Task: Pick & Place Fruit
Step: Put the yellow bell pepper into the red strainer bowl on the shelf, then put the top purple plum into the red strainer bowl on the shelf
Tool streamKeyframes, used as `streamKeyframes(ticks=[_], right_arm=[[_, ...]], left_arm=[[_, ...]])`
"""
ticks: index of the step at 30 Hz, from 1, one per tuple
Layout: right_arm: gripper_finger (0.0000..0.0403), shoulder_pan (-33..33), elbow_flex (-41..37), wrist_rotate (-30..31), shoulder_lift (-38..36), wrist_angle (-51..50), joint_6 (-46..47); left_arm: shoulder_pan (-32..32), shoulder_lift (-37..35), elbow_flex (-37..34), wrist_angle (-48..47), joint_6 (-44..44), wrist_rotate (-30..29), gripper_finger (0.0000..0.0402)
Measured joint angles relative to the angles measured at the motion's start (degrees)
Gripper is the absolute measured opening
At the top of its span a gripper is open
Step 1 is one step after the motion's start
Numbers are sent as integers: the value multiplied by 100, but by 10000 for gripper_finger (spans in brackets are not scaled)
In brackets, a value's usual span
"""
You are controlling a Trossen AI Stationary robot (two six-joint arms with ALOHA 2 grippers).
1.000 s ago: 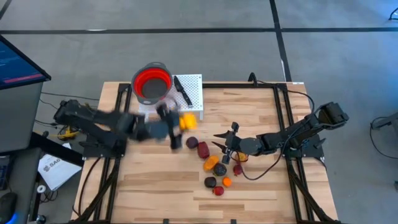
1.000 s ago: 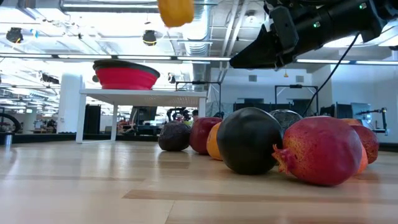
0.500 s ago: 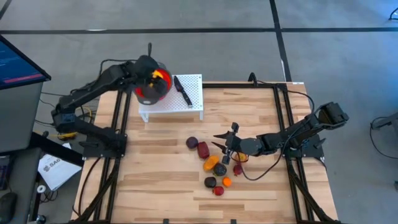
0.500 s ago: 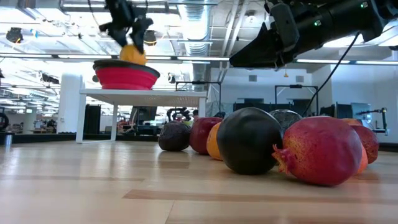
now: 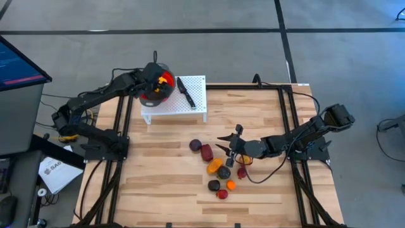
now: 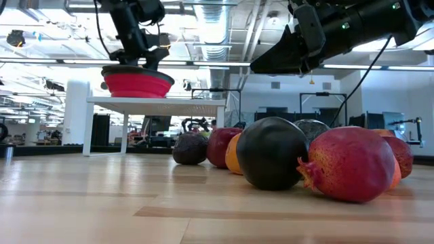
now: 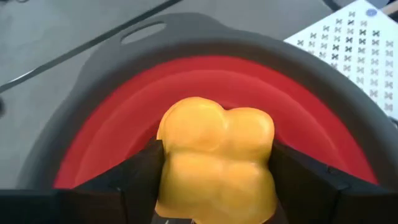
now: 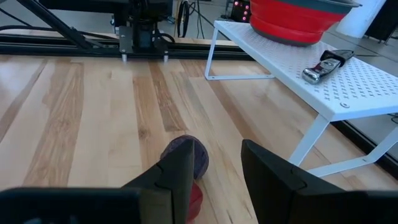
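- Landmark: red bowl (image 5: 155, 88), on the white rack (image 5: 183, 104) at the table's (image 5: 164, 183) far edge.
- Nearest, well short of the bowl: fruit pile (image 5: 217, 170) on the bare wood — black, dark red, orange, purple pieces, several touching.
- Right gripper (image 5: 230, 147) hangs well above the table at the pile's right side, pointing toward the bowl; fingers (image 8: 174, 177) parted, nothing between them. Purple fruit (image 8: 185, 155) lies just ahead of them.
- Knife (image 5: 185, 92) lies on the rack just right of the bowl.
- Left gripper (image 5: 154, 79) is over the bowl, its tips down inside the rim.
- Yellow fruit (image 7: 216, 165) sits clamped between the left fingers (image 7: 140, 171), inside the bowl's red wall (image 7: 118, 121).
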Motion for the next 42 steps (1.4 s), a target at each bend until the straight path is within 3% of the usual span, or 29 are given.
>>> streamKeyframes(ticks=[5, 17, 24, 28, 32, 36, 42], right_arm=[[128, 0, 0, -2, 0, 0, 0], [128, 0, 0, -2, 0, 0, 0], [128, 0, 0, -2, 0, 0, 0], [128, -13, 0, -2, 0, -11, 0], [128, 69, -8, -2, -109, -398, -74], [127, 210, 2, -1, -528, -1433, 8], [128, 424, -2, 14, -1130, -2968, 691]], left_arm=[[2, 0, -291, 376, 37, -4, 270], [0, -127, -468, 844, 579, -93, 340], [-22, -843, -468, 951, 629, -125, 341], [-321, -1451, -468, 1056, 647, 244, 333], [-1198, -1845, -466, 1113, 868, 1077, 317], [-2749, -1769, -466, 1122, 1028, 1214, 296], [-4951, -762, -607, 1321, 1056, 99, 276]])
